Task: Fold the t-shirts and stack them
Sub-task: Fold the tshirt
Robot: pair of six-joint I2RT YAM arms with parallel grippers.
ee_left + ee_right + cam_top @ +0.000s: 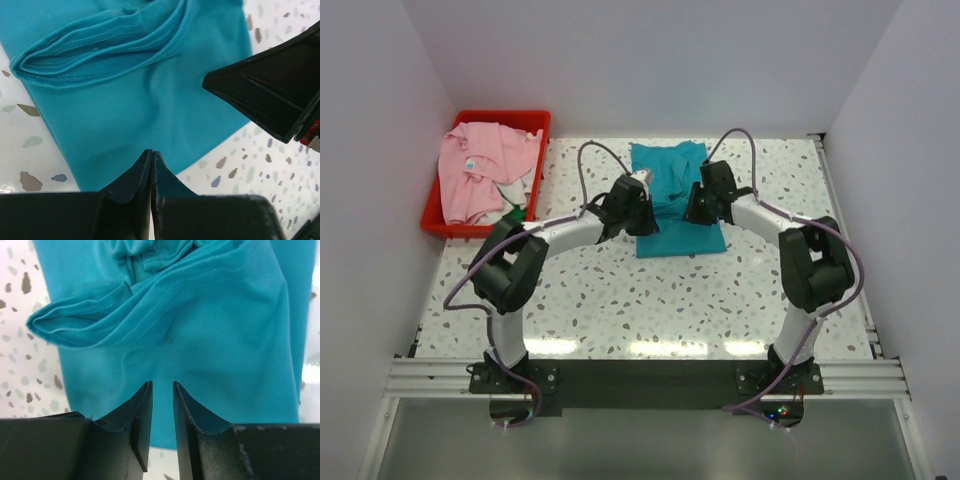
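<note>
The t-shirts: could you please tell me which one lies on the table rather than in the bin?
The teal t-shirt, folded on the speckled table; the pink t-shirt sits crumpled in the red bin.

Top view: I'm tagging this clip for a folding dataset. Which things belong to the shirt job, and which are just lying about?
Job in hand:
- teal shirt, folded over on the speckled table
- pink shirt, heaped in the red bin

Lying about:
- the red bin itself
- white and green cloth under the pink shirt; what it is cannot be told
</note>
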